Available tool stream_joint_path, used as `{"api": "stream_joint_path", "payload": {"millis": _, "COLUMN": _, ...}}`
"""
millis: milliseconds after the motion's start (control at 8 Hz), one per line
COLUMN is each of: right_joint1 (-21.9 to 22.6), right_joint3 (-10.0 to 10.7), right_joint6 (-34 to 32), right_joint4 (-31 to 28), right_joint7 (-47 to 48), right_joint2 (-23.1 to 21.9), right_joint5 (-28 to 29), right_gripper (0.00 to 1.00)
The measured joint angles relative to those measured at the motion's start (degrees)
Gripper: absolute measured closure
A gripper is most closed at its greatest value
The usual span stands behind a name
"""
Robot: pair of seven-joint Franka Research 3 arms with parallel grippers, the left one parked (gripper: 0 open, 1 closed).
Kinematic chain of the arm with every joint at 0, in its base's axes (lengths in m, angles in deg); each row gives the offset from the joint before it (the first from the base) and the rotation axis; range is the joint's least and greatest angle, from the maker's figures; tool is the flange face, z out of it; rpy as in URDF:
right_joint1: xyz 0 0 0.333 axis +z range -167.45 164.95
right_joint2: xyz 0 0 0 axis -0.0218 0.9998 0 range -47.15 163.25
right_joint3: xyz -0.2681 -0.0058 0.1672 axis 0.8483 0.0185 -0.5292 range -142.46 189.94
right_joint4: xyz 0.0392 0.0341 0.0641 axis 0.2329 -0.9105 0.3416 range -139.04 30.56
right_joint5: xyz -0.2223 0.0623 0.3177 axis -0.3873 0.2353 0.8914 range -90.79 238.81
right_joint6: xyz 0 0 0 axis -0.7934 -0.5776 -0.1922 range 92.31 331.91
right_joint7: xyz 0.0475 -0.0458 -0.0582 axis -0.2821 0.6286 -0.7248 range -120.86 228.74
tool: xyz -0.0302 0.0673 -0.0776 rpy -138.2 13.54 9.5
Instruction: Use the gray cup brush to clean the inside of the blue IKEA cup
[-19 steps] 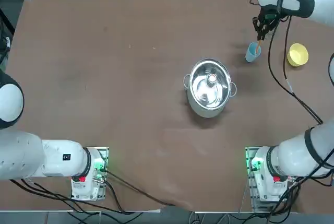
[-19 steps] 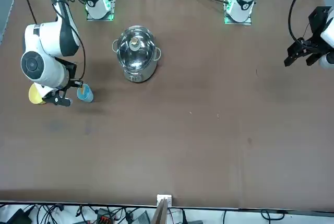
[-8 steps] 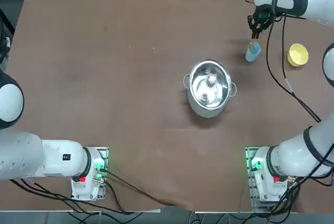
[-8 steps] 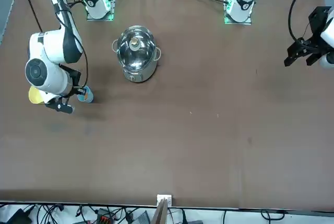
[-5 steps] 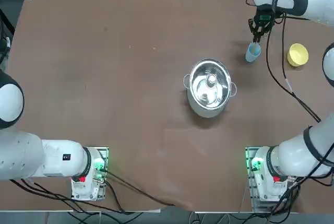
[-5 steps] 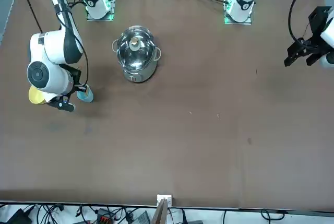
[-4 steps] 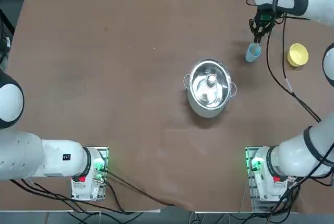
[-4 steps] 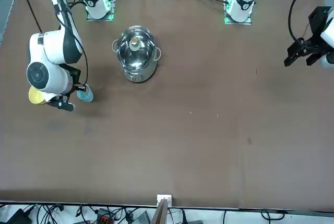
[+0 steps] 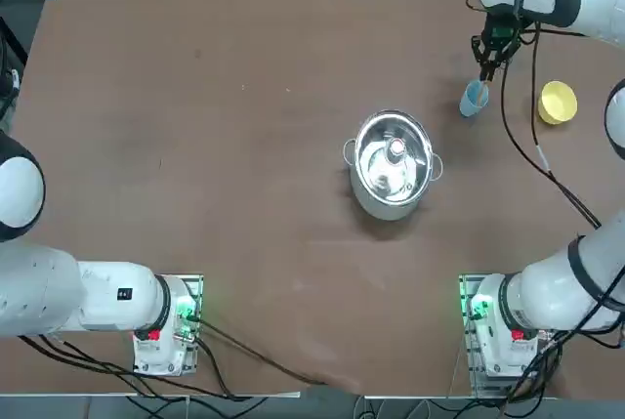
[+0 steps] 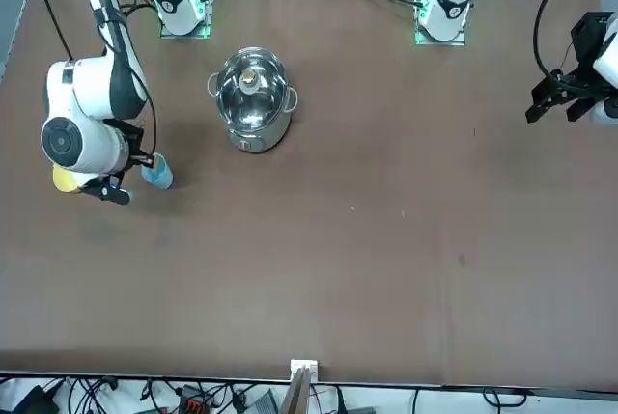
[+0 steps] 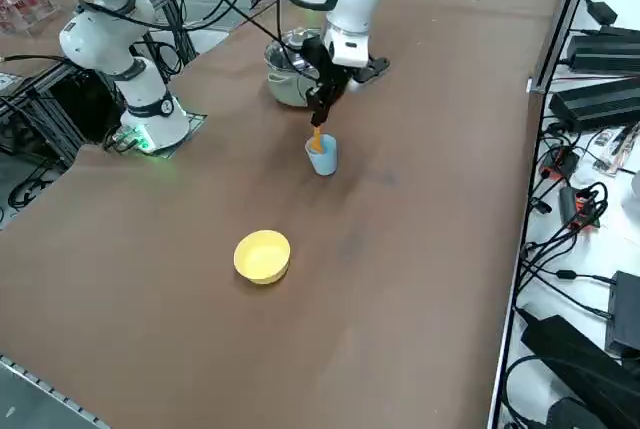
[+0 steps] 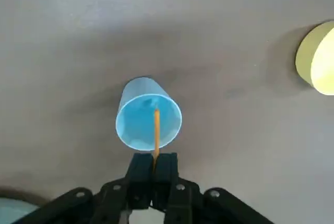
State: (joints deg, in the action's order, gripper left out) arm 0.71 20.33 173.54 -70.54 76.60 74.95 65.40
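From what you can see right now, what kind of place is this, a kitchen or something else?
Probably a robotics lab, not a kitchen. The brown table holds only test items: a steel pot, a yellow bowl and the blue cup, into which the right gripper holds the brush. Loose cables and black boxes line the table's edge.

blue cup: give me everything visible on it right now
The blue IKEA cup is a small light-blue tumbler, plastic by its look, tapered, without a handle. It stands upright, mouth up, on the brown table, between the steel pot and the yellow bowl, touching neither. The gray cup brush, with its thin orange handle, reaches down into its mouth, held by the right gripper directly above, jaws shut.
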Motion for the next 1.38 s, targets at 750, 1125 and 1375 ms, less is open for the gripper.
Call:
{"api": "stream_joint_path", "payload": {"millis": 750, "right_joint1": -0.27, "right_joint3": -0.24, "right_joint6": 0.15, "right_joint4": 3.95, "right_joint7": 3.04, "right_joint2": 2.92, "right_joint5": -0.86, "right_gripper": 0.97}}
{"api": "stream_joint_path", "payload": {"millis": 1125, "right_joint1": 1.2, "right_joint3": -0.75, "right_joint6": 0.22, "right_joint4": 5.9, "right_joint7": 6.48, "right_joint2": 4.7, "right_joint5": -0.43, "right_gripper": 0.97}}
{"api": "stream_joint_path", "payload": {"millis": 1375, "right_joint1": 1.52, "right_joint3": -0.84, "right_joint6": -0.2, "right_joint4": 5.93, "right_joint7": 6.79, "right_joint2": 4.81, "right_joint5": -0.26, "right_gripper": 0.97}}
